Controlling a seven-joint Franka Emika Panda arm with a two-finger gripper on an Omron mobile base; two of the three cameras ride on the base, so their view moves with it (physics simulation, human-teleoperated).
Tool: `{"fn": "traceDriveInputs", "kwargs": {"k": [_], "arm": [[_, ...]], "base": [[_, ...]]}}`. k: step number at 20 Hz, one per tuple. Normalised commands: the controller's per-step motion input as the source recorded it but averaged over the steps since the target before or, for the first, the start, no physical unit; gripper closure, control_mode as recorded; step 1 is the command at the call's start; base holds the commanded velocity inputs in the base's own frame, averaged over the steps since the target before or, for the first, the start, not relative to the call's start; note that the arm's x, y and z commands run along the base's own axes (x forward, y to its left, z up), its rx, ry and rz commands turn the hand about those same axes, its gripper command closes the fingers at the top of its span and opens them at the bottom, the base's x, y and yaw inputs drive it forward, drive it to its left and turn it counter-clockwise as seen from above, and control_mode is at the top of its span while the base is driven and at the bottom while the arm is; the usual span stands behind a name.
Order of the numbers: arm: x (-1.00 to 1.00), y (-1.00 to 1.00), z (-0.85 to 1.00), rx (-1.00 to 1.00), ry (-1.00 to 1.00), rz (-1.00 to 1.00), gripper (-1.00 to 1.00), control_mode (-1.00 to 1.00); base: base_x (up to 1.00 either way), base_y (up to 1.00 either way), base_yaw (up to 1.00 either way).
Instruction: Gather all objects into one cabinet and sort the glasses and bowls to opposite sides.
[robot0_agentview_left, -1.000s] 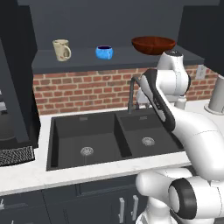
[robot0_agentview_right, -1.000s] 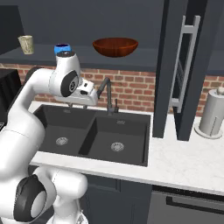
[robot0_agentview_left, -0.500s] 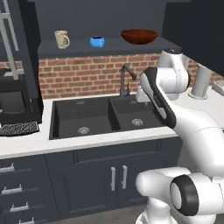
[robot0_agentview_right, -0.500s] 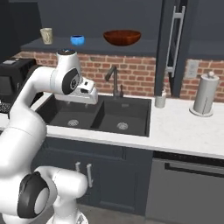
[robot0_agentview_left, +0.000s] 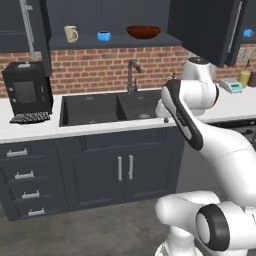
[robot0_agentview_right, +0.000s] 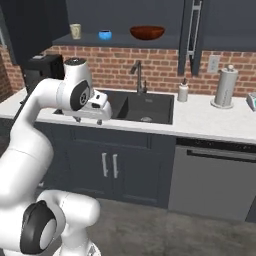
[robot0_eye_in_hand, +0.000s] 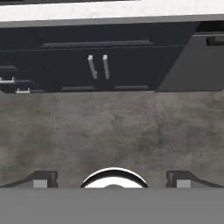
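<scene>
Reddish-brown, one bowl shares our open cabinet shelf above the sink with one blue cup and one cream mug; our gripper gapes wide, empty.

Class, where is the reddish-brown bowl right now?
The bowl sits on the open shelf above the sink, at the row's right end, with the blue cup to its left.

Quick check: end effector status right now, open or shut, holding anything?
End effector: open, fingers spread wide, nothing between them; it points down at the floor in front of the lower cabinets.
</scene>
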Motion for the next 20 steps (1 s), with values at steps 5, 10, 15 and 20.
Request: {"fn": "traceDriveInputs", "kwargs": {"k": [5, 10, 15, 20], "arm": [[0.0, 0.0, 0.0, 0.0, 0.0, 0.0, -1.0, 1.0], [0.0, 0.0, 0.0, 0.0, 0.0, 0.0, -1.0, 1.0], [0.0, 0.0, 0.0, 0.0, 0.0, 0.0, -1.0, 1.0], [0.0, 0.0, 0.0, 0.0, 0.0, 0.0, -1.0, 1.0]], "base": [[-0.55, -0.58, -0.03], [-0.39, -0.97, -0.05], [-0.04, -1.0, -0.02], [0.02, -0.98, 0.0]]}}
